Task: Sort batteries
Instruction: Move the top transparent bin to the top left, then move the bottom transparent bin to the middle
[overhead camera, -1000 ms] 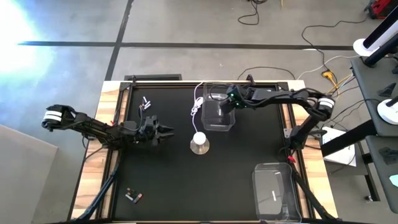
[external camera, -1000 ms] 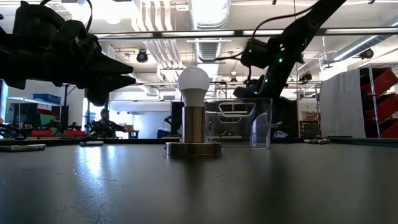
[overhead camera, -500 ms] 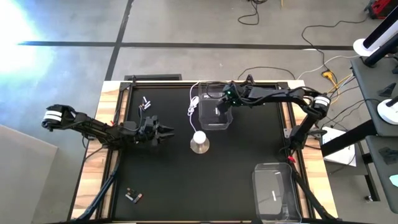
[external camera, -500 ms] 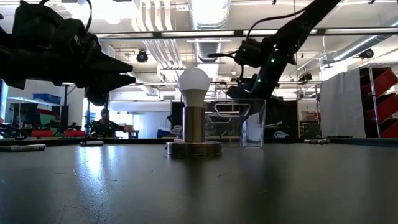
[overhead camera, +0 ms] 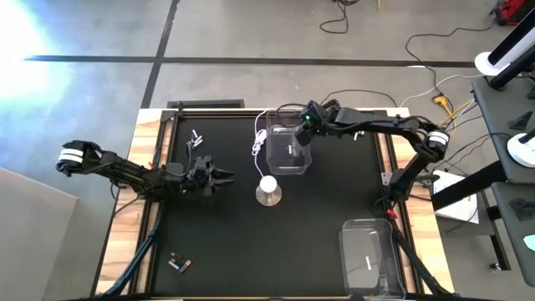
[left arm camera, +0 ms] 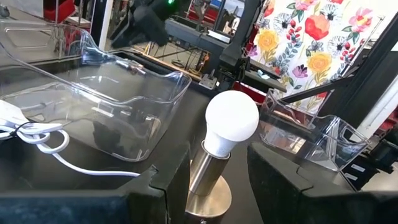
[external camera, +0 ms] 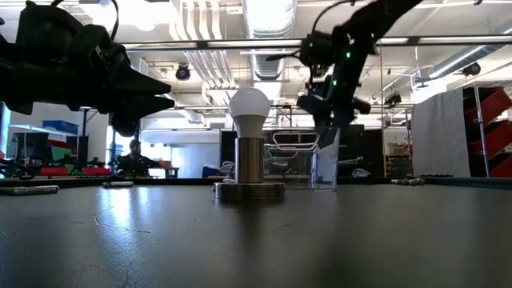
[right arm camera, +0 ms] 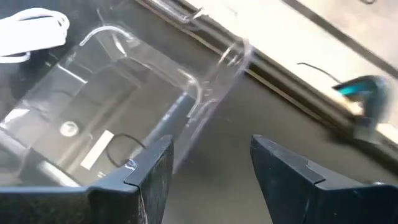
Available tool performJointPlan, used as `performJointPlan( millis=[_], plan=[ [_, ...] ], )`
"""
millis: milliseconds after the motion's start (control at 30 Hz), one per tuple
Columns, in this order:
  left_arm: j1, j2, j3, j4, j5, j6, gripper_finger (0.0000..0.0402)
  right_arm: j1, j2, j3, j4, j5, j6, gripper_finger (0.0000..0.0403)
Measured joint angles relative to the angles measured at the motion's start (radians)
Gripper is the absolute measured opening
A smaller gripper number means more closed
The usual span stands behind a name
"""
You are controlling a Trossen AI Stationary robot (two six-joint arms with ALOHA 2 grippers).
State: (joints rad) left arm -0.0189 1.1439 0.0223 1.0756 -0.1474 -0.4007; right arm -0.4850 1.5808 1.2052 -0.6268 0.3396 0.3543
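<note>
Right gripper (overhead camera: 308, 119) — fingers spread — above clear bin (overhead camera: 288, 155)

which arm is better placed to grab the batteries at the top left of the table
Left. The left claw hovers open just below the far-left batteries. The right claw, open, is across the table over the clear bin, farther from them.

My table (overhead camera: 334, 201) is a black mat framed in pale wood. Near its centre a lamp (overhead camera: 267, 191) stands upright on a round metal base, its white cable (overhead camera: 262, 142) coiling off toward twelve o'clock. Just at one o'clock from the lamp sits a clear bin (overhead camera: 290, 152). A second clear bin (overhead camera: 370, 259) rests at five o'clock. Batteries (overhead camera: 196, 136) lie at eleven o'clock, more batteries (overhead camera: 179, 264) at seven.
</note>
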Motion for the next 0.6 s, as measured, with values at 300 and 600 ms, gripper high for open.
performJointPlan(
  millis=[300, 600],
  plan=[
    [0.000, 0.000, 0.000, -0.002, 0.000, -0.027, 0.0139, 0.187, -0.109, 0.120, -0.271, 0.022, 0.141, 0.0206],
    [0.000, 0.000, 0.000, -0.021, 0.001, -0.041, 0.0139, 0.567, -0.207, 0.115, -0.349, 0.022, 0.542, 0.0239]
  ],
)
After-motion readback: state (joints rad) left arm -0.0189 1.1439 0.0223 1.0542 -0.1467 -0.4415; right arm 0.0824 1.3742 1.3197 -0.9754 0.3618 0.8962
